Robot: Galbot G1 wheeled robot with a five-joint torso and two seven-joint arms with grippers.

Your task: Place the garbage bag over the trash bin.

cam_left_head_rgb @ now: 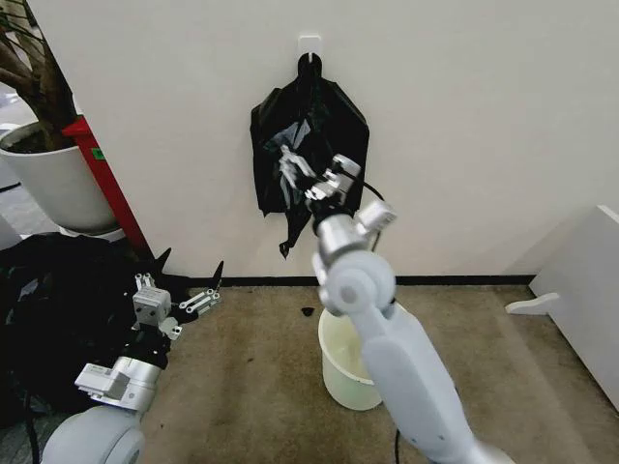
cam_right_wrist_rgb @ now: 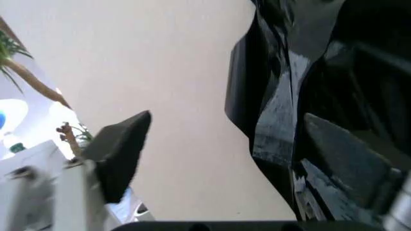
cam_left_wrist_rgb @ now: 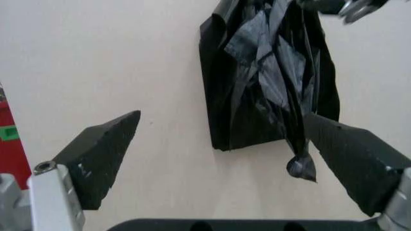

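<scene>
- Pale wall [cam_left_head_rgb: 464, 116] fills the upper frame of the head view, meeting brown carpet [cam_left_head_rgb: 261, 387] along a dark skirting line; one white hook [cam_left_head_rgb: 309, 43] sits at top centre.
- One garbage bag [cam_left_head_rgb: 308, 145] hangs from that hook, flat against the wall, its long axis vertical, with a thin tail trailing at its lower end.
- One trash bin [cam_left_head_rgb: 340, 372], cream-white, stands on the carpet at lower centre, straight below the bag and partly behind the right arm.
- Right gripper [cam_left_head_rgb: 302, 172] is raised at centre frame, right at the bag's front face. In the right wrist view its jaws stand spread, one finger [cam_right_wrist_rgb: 119, 154] over bare wall and the other against the glossy folds, with the bag's edge between them; nothing is pinched yet.
- Left gripper [cam_left_head_rgb: 179, 295] sits low at lower left, jaws spread and empty, pointing up at the bag from well away; the left wrist view shows the bag [cam_left_wrist_rgb: 270, 77] between its fingers, far off.
- Key relation: the bag lies directly ahead of the right jaws, its length running across their closing line, so the right arm is much the nearer, and I judge the grasp is its to make.
- One white plant pot [cam_left_head_rgb: 58, 179] and one red post [cam_left_head_rgb: 106, 184] stand at upper left; one dark heap of bags [cam_left_head_rgb: 58, 309] lies at lower left.
</scene>
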